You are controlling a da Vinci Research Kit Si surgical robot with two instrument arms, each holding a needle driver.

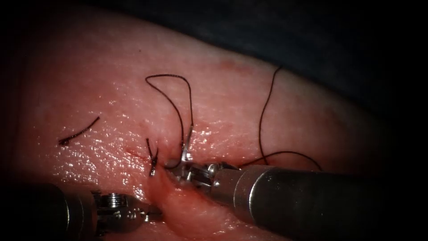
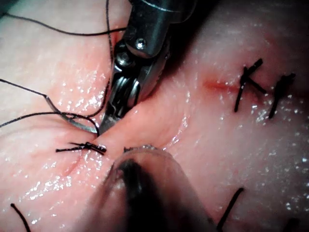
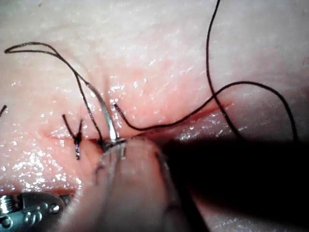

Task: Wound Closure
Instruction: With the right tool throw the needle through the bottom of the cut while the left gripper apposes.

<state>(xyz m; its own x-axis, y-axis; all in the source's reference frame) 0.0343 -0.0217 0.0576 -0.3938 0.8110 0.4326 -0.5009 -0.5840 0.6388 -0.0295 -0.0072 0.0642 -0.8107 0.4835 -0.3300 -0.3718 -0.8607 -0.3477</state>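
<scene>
The right tool reaches in from the right, its jaws shut on the curved needle at the cut. It grips the low end of the visible curve; the tip is hidden, so I cannot tell whether it is in the tissue. The needle's tail stands up, and thread loops from it over the tissue. The left wrist view shows the same grip on the needle. The left tool lies low on the left, jaws shut on the cut's raised lower lip.
A tied stitch with short cut ends sits just left of the needle. A loose thread piece lies further left. More thread runs down the right side and arcs over the right shaft. Other stitches show in the left wrist view.
</scene>
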